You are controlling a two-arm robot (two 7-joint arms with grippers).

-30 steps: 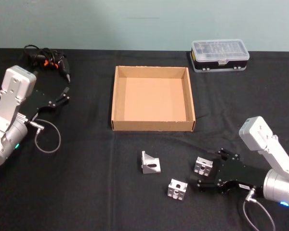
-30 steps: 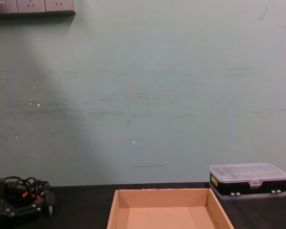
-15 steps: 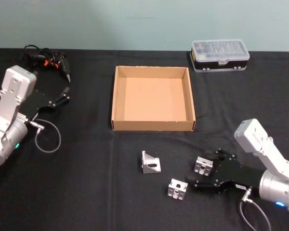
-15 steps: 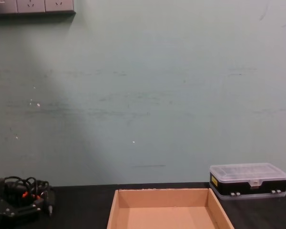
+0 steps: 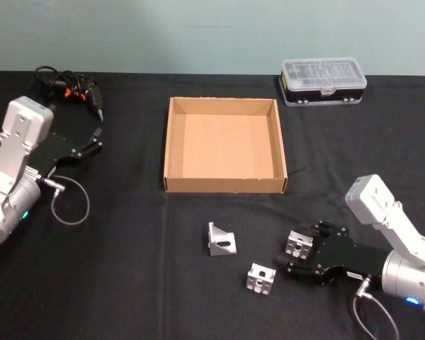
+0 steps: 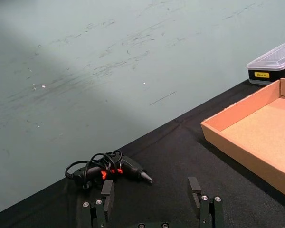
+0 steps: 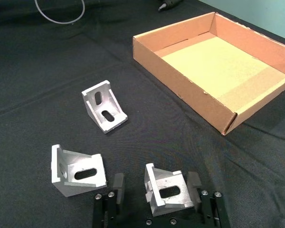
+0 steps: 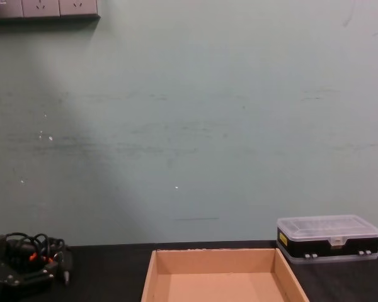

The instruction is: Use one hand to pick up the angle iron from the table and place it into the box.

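While the right tool (image 7: 156, 184) straddled the rightmost angle iron (image 7: 168, 194) on the table (image 5: 127, 283), its fingers stood spread, not yet pinching | bracket judged rigid, light, slick metal: clamp squarely across its flat side webs | cardboard box (image 5: 224, 185) well beyond | left tool (image 6: 150, 186) parked, spread

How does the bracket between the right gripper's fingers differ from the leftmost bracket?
The rightmost bracket sits between the open fingers of the right gripper; the leftmost bracket stands free. In the right wrist view the first shows one slot, the second two. Both are silver, on the table.
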